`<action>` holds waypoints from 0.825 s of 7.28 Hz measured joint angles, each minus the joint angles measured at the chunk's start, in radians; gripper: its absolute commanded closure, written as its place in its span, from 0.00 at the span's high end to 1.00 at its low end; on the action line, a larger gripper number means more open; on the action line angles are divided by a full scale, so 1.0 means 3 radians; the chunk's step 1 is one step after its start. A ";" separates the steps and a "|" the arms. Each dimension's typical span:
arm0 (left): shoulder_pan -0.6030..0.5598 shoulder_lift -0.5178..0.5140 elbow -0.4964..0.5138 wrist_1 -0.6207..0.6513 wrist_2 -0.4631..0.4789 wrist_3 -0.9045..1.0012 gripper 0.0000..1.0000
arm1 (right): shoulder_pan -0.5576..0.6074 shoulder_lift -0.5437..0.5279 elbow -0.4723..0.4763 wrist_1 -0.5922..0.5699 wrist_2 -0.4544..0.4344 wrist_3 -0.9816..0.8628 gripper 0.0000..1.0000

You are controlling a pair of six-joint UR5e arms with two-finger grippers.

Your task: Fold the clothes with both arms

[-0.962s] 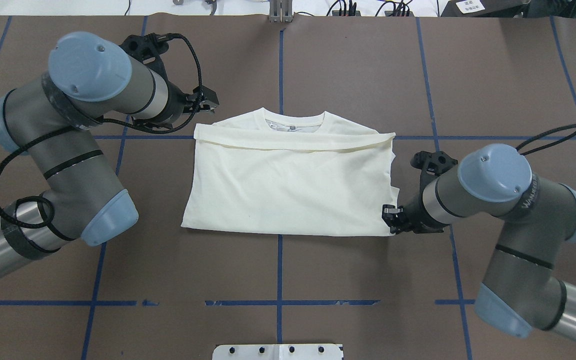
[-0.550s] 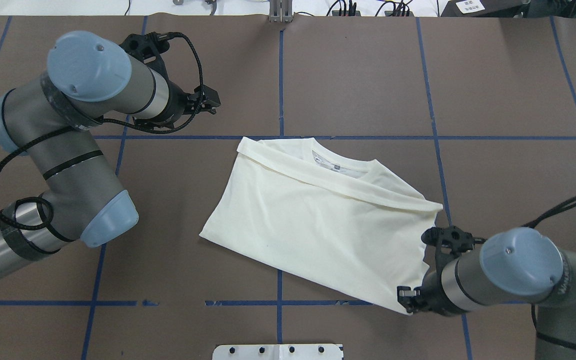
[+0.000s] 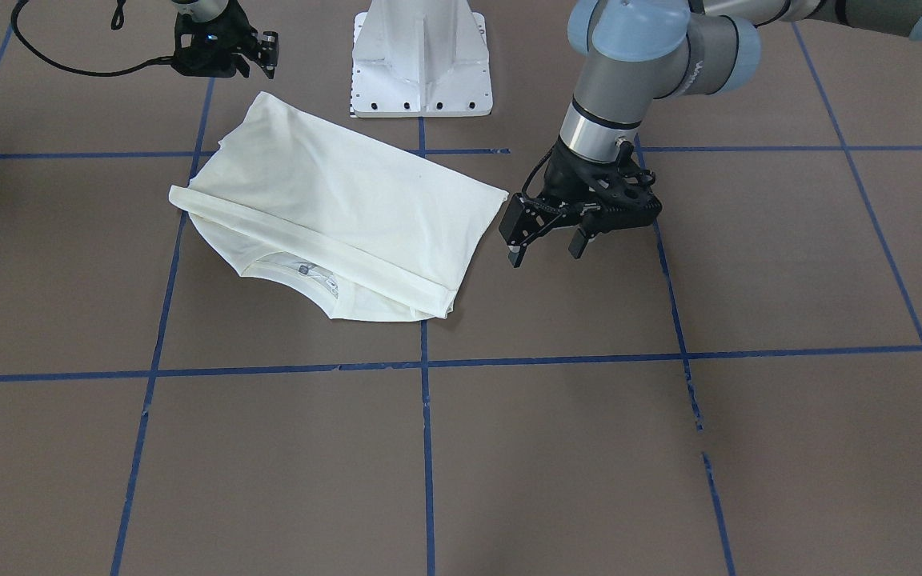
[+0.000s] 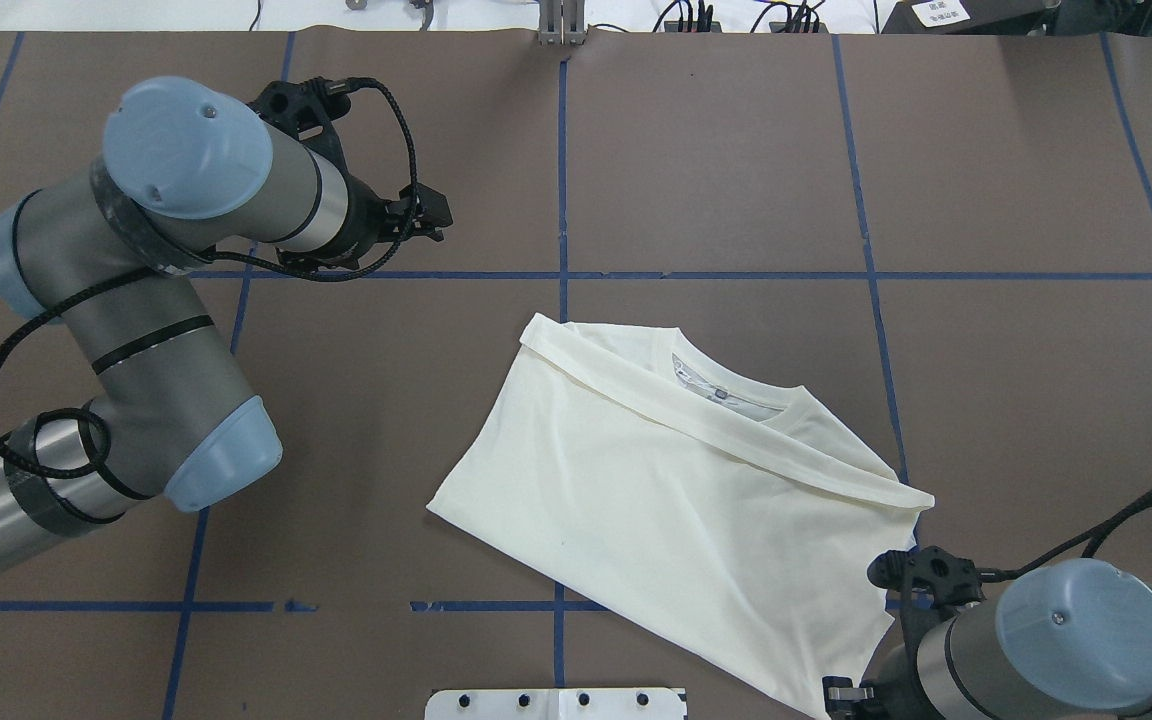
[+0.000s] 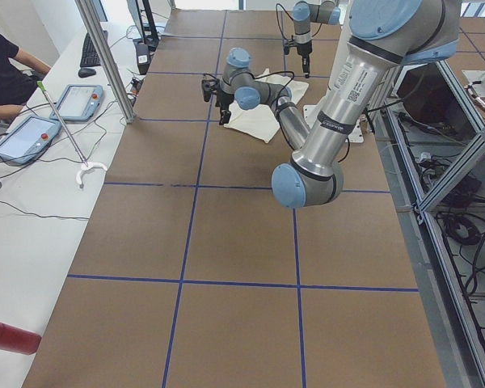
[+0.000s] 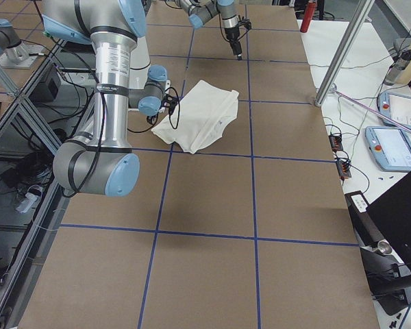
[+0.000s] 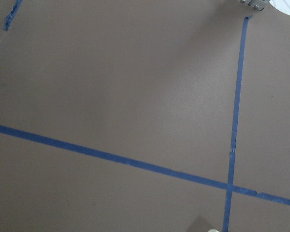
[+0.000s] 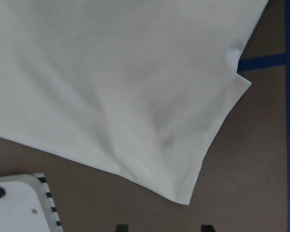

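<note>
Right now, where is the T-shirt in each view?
Front-facing: T-shirt left of centre.
Overhead: lower right of centre.
Exterior left: far, top centre.
Exterior right: upper left of centre.
Left wrist: not clearly visible.
Right wrist: fills the upper part.
Landmark: white pedestal plate, close to the T-shirt.

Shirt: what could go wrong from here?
The shirt lies skewed to the blue tape lines, so a fold taken along them may come out crooked. Its corner sits close to the white base plate; the open right gripper, just short of that corner, might hit the plate or bunch the cloth on regrasp.
</note>
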 measured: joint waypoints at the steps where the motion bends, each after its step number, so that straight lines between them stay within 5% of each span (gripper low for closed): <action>1: 0.0212 0.0055 -0.0064 -0.0002 0.0001 -0.0295 0.93 | 0.0223 0.0007 0.0086 0.0000 -0.0011 0.0033 1.00; 4: 0.0952 0.0182 -0.0083 0.0055 0.0294 -0.1244 0.91 | 0.0841 0.0217 0.0159 0.0000 0.0005 0.0045 1.00; 6: 0.1105 0.0192 -0.0043 0.0252 0.0399 -0.1360 0.84 | 0.0956 0.0367 0.0081 0.0000 -0.0012 0.0045 1.00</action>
